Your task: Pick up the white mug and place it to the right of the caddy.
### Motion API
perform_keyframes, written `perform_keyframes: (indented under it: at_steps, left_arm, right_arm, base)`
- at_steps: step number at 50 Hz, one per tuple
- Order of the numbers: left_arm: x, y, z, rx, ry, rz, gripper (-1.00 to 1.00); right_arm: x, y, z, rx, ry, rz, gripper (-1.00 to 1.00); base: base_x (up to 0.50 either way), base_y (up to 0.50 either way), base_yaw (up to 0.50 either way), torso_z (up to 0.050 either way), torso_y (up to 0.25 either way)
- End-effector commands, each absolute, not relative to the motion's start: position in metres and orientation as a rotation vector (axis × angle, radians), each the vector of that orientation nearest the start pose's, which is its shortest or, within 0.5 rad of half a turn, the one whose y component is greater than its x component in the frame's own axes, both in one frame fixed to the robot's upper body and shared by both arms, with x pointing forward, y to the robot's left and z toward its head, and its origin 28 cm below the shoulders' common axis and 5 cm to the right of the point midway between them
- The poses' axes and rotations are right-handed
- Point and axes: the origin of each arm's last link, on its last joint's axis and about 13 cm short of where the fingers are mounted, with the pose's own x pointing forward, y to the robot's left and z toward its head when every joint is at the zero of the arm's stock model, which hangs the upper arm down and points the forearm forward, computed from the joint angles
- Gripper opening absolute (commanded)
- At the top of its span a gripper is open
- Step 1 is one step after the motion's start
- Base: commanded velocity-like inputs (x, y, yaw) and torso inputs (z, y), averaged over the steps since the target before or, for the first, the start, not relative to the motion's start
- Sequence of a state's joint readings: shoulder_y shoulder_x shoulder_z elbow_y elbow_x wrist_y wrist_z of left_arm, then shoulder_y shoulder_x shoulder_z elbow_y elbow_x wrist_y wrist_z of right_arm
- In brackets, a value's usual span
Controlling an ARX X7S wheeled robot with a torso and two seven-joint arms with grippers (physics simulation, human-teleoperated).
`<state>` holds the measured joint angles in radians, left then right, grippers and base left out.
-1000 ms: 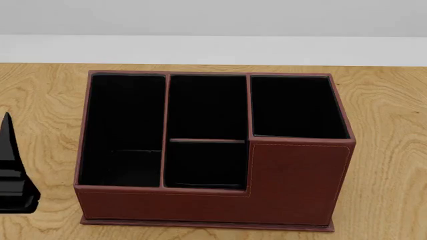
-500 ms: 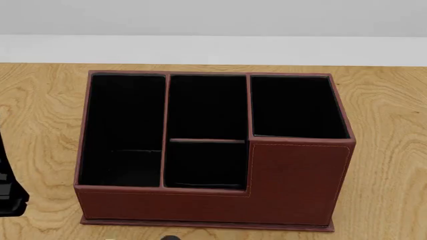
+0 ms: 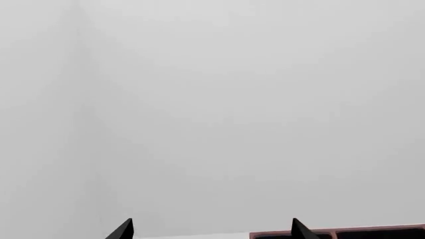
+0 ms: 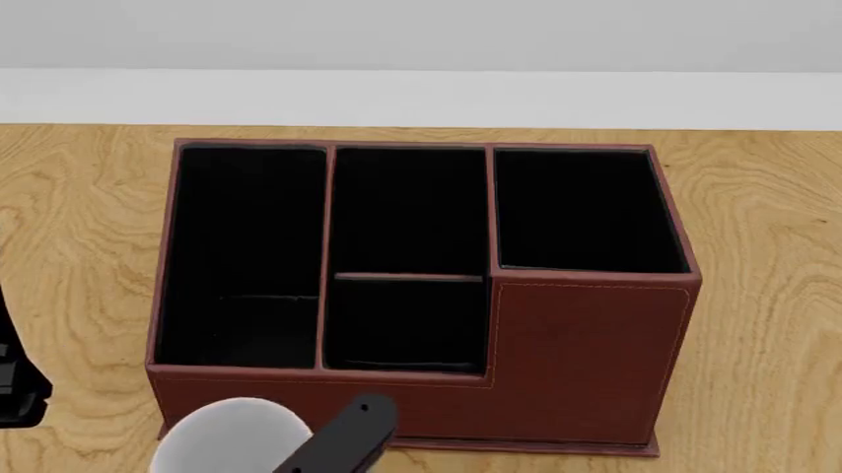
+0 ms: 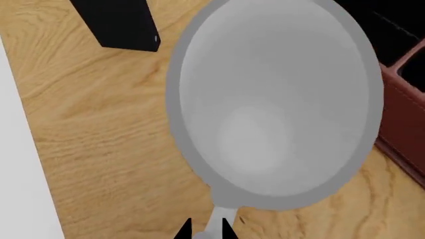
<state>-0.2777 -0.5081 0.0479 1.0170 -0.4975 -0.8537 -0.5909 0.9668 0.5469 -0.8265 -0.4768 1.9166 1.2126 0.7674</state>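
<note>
The white mug (image 4: 227, 436) shows at the bottom of the head view, in front of the caddy's (image 4: 579, 345) front left corner. A black part of my right arm (image 4: 345, 436) lies against the mug's right side. In the right wrist view I look down into the mug (image 5: 272, 104). My right gripper (image 5: 207, 230) is shut on its handle (image 5: 218, 221), which sits between the two tips. My left gripper (image 3: 211, 230) is open and empty, facing a grey wall, with the caddy's top rim (image 3: 359, 232) just in view.
The caddy stands on a wooden table (image 4: 763, 217) with a white wall behind. A black part of my left arm (image 4: 14, 379) shows at the head view's left edge. A black part of my left arm shows above the wood beyond the mug in the right wrist view.
The white mug and my right arm have come into the head view from below, in front of the caddy. The black left arm part has slid further out at the left edge.
</note>
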Motion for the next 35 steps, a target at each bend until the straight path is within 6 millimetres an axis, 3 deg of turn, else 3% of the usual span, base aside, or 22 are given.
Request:
perform_keyframes:
  at_steps: [1, 35]
  left_arm:
    - [0.177, 0.232, 0.201, 0.160, -0.369, 0.140, 1.00]
    - [0.182, 0.229, 0.200, 0.159, -0.363, 0.121, 1.00]
  right_arm:
    - [0.200, -0.064, 0.202, -0.279, 0.709, 0.921, -1.00]
    - [0.212, -0.082, 0.216, -0.238, 0.659, 0.806, -1.00]
  base:
    - [0.00, 0.00, 0.00, 0.000, 0.000]
    - [0.00, 0.00, 0.00, 0.000, 0.001]
